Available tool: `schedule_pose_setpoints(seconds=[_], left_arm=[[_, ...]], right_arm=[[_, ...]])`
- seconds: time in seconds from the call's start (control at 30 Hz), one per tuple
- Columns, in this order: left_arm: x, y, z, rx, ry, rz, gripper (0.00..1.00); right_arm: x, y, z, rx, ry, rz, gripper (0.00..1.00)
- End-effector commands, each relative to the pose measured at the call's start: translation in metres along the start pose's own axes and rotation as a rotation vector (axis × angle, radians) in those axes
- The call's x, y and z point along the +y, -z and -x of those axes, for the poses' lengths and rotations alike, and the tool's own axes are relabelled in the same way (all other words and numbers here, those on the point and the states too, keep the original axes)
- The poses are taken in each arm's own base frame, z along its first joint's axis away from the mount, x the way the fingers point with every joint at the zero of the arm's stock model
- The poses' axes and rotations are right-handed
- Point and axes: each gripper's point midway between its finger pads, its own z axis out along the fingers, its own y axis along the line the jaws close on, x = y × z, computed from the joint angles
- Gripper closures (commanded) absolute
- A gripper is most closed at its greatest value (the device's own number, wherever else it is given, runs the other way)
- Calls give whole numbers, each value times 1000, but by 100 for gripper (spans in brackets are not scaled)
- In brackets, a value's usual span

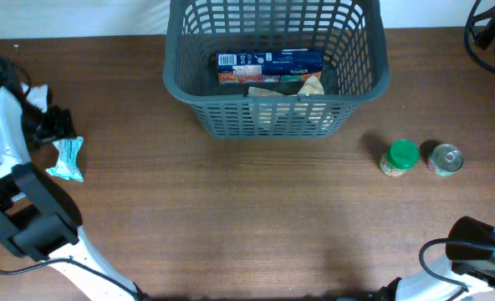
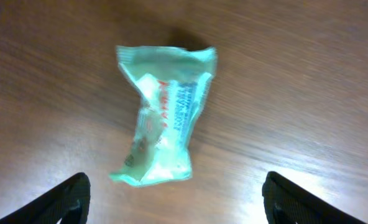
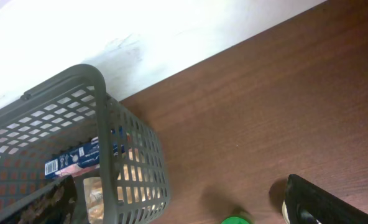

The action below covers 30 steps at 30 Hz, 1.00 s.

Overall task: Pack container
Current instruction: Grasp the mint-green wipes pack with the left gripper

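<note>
Pictured the task partway through. Found the container (image 1: 277,117) upright at the far middle of the table (image 1: 231,217), with a blue box (image 1: 268,60) and a tan packet (image 1: 310,84) on its floor; could not tell through the lattice wall whether anything more lay beneath them, though possibly one further item. Counted three groceries outside it: a green-lidded jar (image 1: 400,156) and a can (image 1: 445,159), just beside each other on the right and near the container's right corner, and a mint-green wrapped packet (image 2: 162,118) lying flat, well apart at the far left. Showed the left gripper (image 2: 176,190) hovering over that packet, fingers spread wider than the packet, touching nothing and holding nothing. Showed the right gripper (image 3: 178,199) likewise wide apart and empty, raised at the far right and facing the container and the jar. Judged at least two items packed and three left to go in; judged the mint-green wrapped packet the likeliest next pick, given the left gripper's place above it.
</note>
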Motion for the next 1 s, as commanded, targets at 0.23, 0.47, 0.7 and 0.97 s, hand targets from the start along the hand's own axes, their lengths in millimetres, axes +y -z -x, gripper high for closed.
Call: schedule_pose_setpoints(seconds=[0.23,0.47,0.7,0.97], left_arm=[[10,-48,-23,42,-92,3,20],[13,-67,-13,-23,-150,22,20],[15,-81,-9,-57,-186,34,30],[13,-100,-16,-7,-238,17,77]], right_arm=[[-3,1,2,-7,-3,-8,1],[-3,1,2,-7,-3,-8,1],[-3,1,2,-7,-3,-8,1],[-3,1,2,-7,-3,-8,1]])
